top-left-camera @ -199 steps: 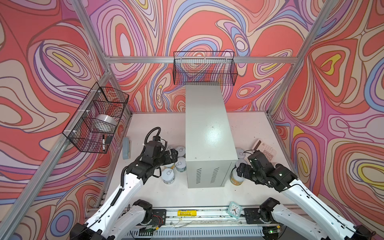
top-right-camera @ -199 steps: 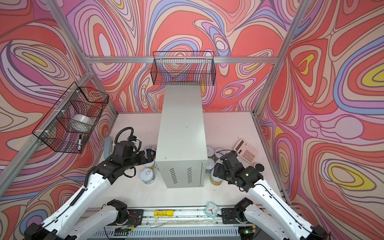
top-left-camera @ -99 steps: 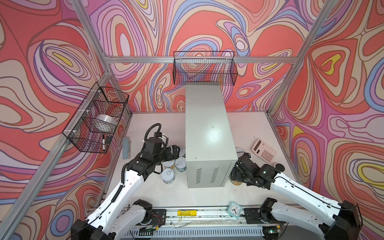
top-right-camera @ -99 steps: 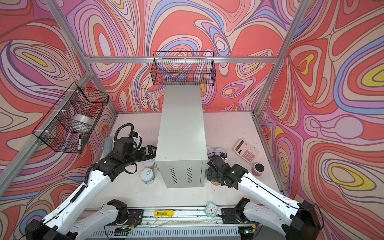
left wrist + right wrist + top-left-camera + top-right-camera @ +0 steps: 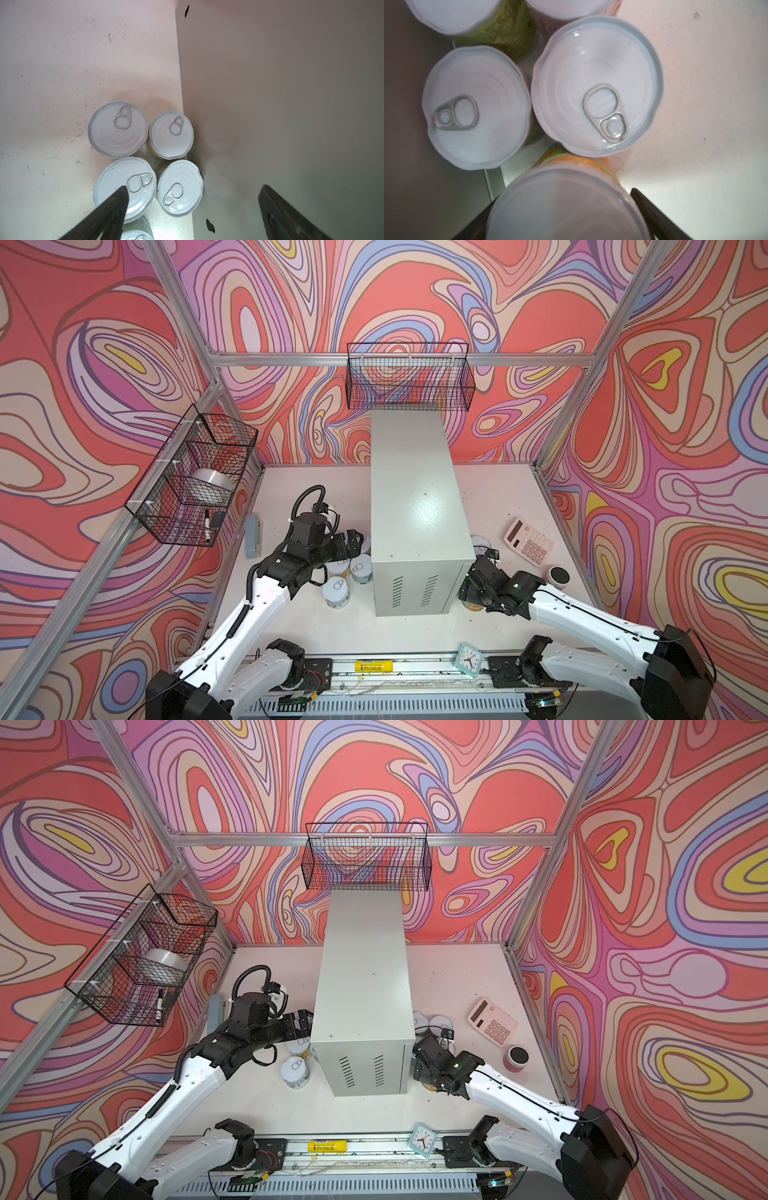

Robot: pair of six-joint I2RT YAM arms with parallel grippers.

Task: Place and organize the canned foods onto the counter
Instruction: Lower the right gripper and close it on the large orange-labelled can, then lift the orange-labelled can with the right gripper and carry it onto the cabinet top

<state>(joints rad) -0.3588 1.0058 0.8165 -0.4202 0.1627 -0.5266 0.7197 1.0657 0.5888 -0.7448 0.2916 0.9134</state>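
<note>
The counter (image 5: 415, 497) (image 5: 361, 969) is a tall grey box with a bare top. Several canned foods (image 5: 337, 592) (image 5: 295, 1071) stand on the table against its left side. My left gripper (image 5: 357, 541) (image 5: 305, 1021) (image 5: 193, 188) hangs open above them, one finger over a lid (image 5: 124, 187) and the other over the counter's wall (image 5: 280, 104). More cans (image 5: 481, 541) (image 5: 596, 83) stand to the counter's right. My right gripper (image 5: 467, 591) (image 5: 417, 1073) (image 5: 556, 207) straddles an orange-labelled can (image 5: 564, 203). Contact between fingers and can is hidden.
A pink calculator (image 5: 528, 545) and a small pink cylinder with a black top (image 5: 558, 576) lie at the right. A clock (image 5: 469, 659) stands on the front rail. Wire baskets hang on the back wall (image 5: 409, 377) and the left wall (image 5: 191, 477).
Both grippers moved in toward the counter. The right one dropped over the orange-labelled can at the front right corner and its fingers narrowed. The left one slid right over the cans.
</note>
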